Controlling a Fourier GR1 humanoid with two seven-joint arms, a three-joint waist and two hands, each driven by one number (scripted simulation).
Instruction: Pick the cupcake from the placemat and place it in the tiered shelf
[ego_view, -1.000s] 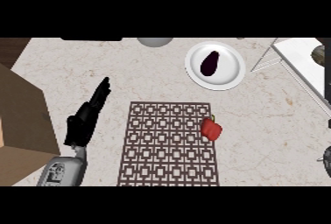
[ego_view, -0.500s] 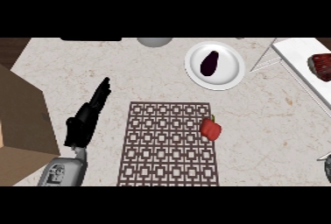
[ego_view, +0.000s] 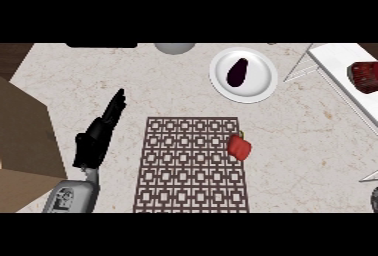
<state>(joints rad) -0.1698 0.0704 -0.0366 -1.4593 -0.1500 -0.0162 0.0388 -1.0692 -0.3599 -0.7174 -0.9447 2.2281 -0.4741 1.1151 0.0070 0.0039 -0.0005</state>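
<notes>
Cupcake (ego_view: 365, 76) on tiered shelf (ego_view: 334, 64), its axis unclear; left hand (ego_view: 98, 137) rests, fingers straight, pressed together

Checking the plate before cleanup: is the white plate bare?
No, a dark purple eggplant-like item lies in the middle of the white plate, which sits on the counter beyond the placemat.

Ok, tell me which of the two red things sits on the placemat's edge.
The bright red one at the placemat's right edge; the darker red one sits on the white shelf.
</notes>
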